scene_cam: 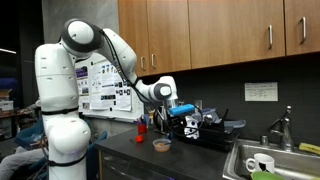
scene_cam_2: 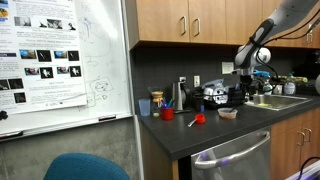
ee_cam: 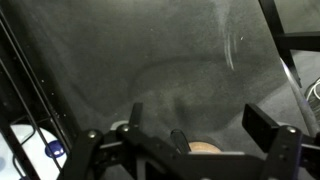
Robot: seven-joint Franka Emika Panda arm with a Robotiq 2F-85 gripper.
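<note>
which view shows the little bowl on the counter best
An exterior view: the bowl sits unobstructed on the dark counter. In an exterior view along the counter, the bowl shows too, side-on and less distinct. The wrist view shows only a pale rim, possibly it.

Countertop [scene_cam: 185, 158] dark, matt, speckled; cabinets [scene_cam: 210, 30] smooth wood; sink [scene_cam: 236, 152] shiny metal.
</note>
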